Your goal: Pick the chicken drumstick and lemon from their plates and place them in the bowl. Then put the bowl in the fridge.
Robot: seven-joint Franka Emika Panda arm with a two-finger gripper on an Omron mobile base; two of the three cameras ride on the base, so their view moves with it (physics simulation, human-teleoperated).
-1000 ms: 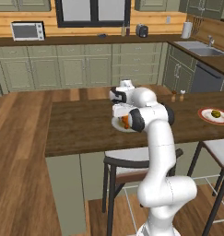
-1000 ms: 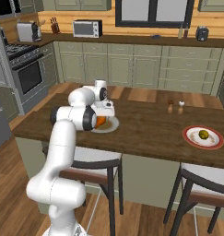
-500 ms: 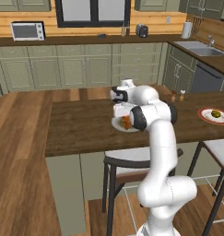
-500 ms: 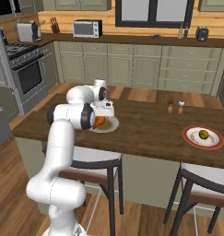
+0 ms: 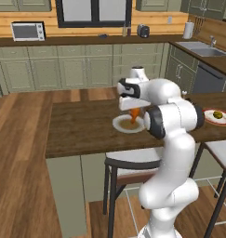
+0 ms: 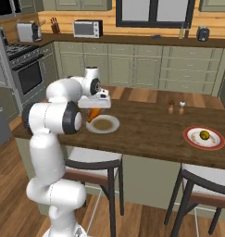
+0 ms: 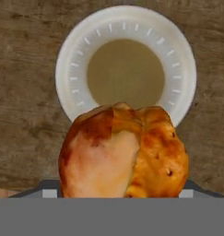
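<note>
**Drumstick lifted clear of the white plate**

While the arm reaches over the near edge of the worktop (image 5: 82, 130), the fingers (image 5: 134, 113) are clamped on the chicken drumstick (image 5: 134, 113), which hangs just above the plain white plate (image 5: 122, 125) and is not touching it.

Left base view, left to right: microwave (image 5: 27, 30) on the far counter; bare wood of the worktop; white plate with its brownish centre; orange-brown drumstick directly over it, tapered end downward; robot's white forearm; then, well apart at the right end of the worktop, the red-rimmed plate (image 5: 224, 120) with the lemon (image 5: 218, 114) resting on it.

Right base view, left to right: stove (image 6: 26, 69); arm rising from lower left; drumstick (image 6: 93, 114) under the hand, at the left rim of the white plate (image 6: 112, 127); two small shakers (image 6: 176, 107) further back on the worktop (image 6: 146, 134); red-rimmed plate (image 6: 217, 141) with the lemon (image 6: 205, 135) near its middle, at the right end. Two stools (image 6: 93, 162) stand beneath the near edge.

Hand view: drumstick (image 7: 123, 152) sits large and close, glossy, paler on its left half, browner and speckled on the right. Behind it lies the white plate (image 7: 72, 60), ridged rim, dull tan centre, on dark wood grain. Fingertips themselves are hidden behind the meat.
</note>
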